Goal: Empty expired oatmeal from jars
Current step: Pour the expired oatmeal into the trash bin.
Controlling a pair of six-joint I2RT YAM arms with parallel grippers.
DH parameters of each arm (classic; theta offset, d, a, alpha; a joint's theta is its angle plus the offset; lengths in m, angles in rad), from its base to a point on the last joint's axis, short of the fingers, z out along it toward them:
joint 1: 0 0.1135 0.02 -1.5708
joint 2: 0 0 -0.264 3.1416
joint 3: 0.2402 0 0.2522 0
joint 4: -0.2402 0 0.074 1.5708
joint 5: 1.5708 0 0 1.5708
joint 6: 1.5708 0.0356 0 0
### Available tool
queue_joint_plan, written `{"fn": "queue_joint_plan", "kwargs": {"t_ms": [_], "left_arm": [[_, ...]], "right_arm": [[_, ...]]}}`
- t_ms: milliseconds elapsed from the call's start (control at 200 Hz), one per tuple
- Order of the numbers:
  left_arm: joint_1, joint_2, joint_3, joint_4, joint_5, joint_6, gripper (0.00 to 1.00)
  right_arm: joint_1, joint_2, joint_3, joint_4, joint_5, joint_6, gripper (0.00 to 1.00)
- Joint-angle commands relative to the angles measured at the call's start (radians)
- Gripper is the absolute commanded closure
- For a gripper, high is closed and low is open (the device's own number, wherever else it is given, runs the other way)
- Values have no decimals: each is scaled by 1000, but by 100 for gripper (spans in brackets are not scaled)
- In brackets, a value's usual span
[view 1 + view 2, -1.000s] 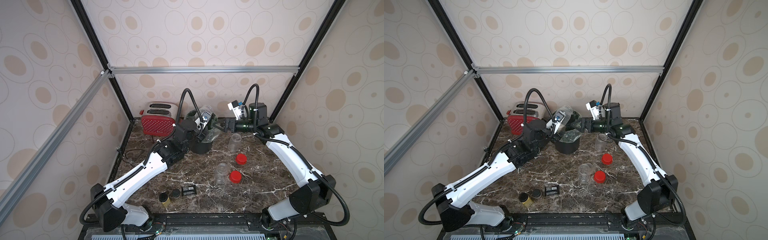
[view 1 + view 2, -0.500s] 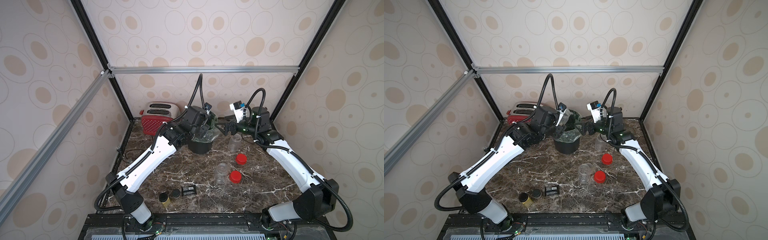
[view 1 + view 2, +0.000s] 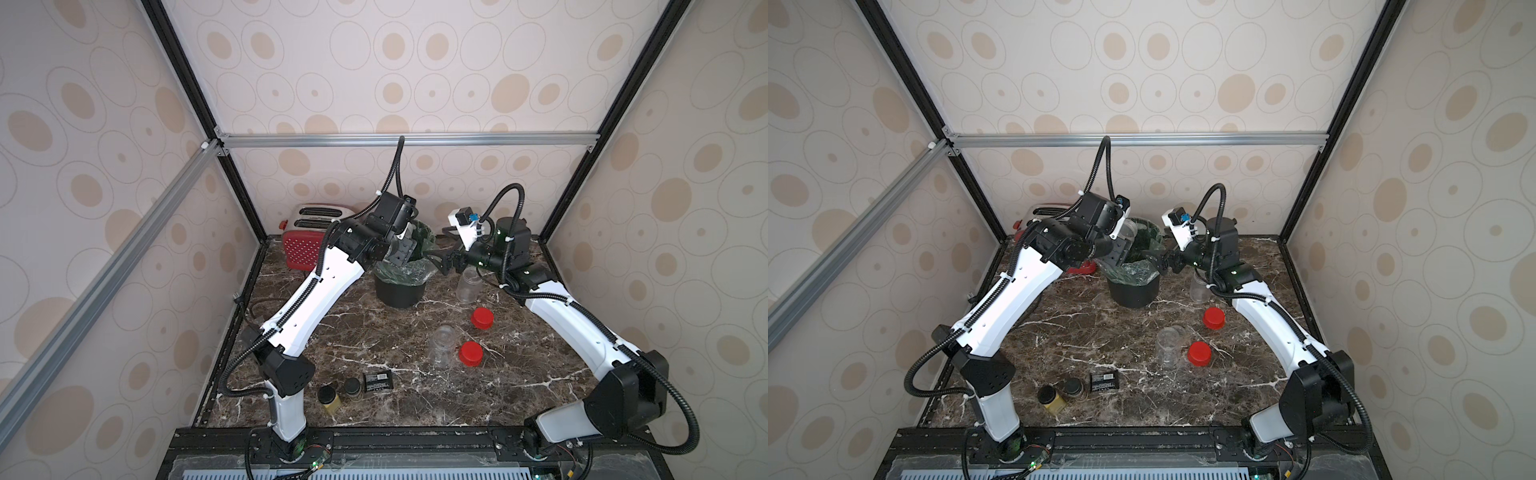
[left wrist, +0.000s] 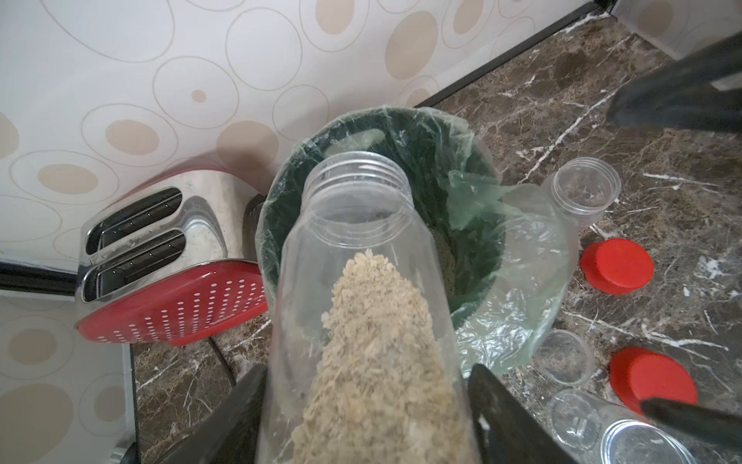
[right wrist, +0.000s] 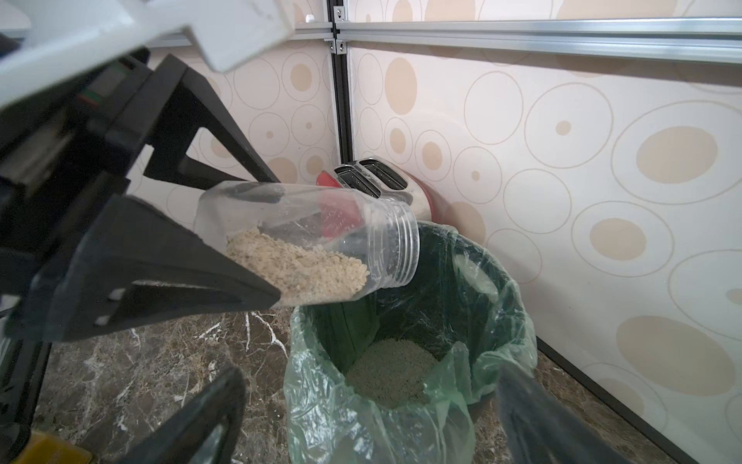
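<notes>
**Oatmeal [image 4: 373, 353] waits low in a tilted jar [image 4: 357, 201] above the bin [image 4: 461, 160]**

In both top views the left gripper [image 3: 405, 249] holds the jar high at the back of the table [image 3: 353, 332], directly over the bin, so that whatever falls should land inside the liner [image 3: 415, 274]. The right gripper [image 3: 444, 264] sits just beside the bin's rim on the opposite side, jaws apart and empty. It is probably there to steady the bin. One empty jar [image 3: 467, 284] stands near that gripper and another empty jar [image 3: 442, 345] stands mid-table. Both are uncapped beside the red lids [image 3: 482, 318] and out of the pouring path, which suggests they are finished with.

In the left wrist view the left gripper's fingers [image 4: 225, 422] are clamped on the jar's body from both sides, towards its base. That leaves the threaded neck free and the open mouth aimed at the bin. The oatmeal lies along the lower wall and stops short of the neck. I judge the tilt too shallow for it to flow, so the jar needs tipping further.

In the right wrist view the jar lies almost level, its mouth just past the rim and above it. A heap of oatmeal [image 5: 389, 369] already rests at the bottom of the liner. The right gripper's fingers [image 5: 192, 422] stand wide apart with the liner's near edge between them. Whether they touch it cannot be told.
</notes>
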Motion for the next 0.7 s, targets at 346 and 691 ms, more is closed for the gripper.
{"fn": "queue_joint_plan", "kwargs": {"t_ms": [346,691], "left_arm": [[88,96,206,-206,185,-193,100],[111,90,233,-170,417,-338,100]], "right_arm": [[10,40,46,25,-17,-73,1],[16,52,42,33,-65,-151,1]]}}
